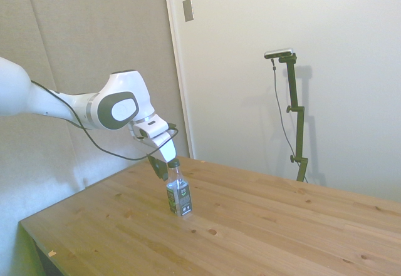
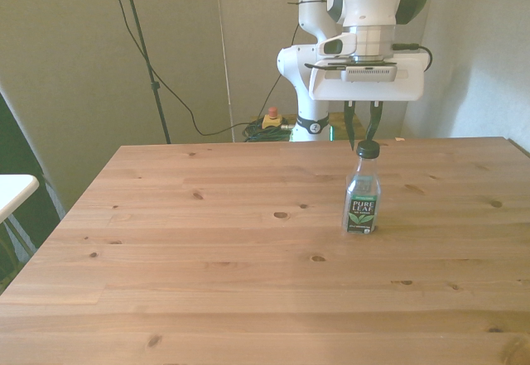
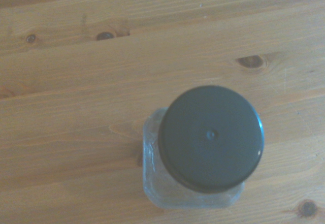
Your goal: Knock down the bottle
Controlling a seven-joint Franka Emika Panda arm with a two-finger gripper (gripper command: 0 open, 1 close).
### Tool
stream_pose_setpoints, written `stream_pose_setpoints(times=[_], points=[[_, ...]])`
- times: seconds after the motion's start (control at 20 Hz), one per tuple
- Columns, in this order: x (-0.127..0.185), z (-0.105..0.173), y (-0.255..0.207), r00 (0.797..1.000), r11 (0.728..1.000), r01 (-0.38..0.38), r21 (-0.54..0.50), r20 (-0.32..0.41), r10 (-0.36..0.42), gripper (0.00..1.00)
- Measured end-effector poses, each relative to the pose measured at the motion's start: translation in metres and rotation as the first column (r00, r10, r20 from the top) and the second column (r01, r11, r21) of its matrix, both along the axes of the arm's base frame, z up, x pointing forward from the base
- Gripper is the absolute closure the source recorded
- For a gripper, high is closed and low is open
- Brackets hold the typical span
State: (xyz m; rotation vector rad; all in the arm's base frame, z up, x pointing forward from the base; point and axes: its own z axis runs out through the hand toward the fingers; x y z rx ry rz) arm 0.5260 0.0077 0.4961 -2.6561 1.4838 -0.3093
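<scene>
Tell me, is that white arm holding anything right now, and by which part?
Nothing is held. The gripper hangs open just beside the dark cap of the small clear plastic bottle, which stands upright on the wooden table.

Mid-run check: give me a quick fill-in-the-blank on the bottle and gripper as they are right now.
1. The bottle stands ____ on the table.
2. The gripper is directly ____ the bottle's cap.
3. The gripper's fingers are ____, with a gap between them.
4. The table is made of ____.

Missing words: upright; beside; open; wood
</scene>
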Motion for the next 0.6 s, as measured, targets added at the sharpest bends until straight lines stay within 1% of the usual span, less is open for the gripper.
stream_pose_setpoints(times=[0.6], points=[[0.024,0.006,0.006,0.999,1.000,0.028,0.004,0.017,-0.028,1.00]])
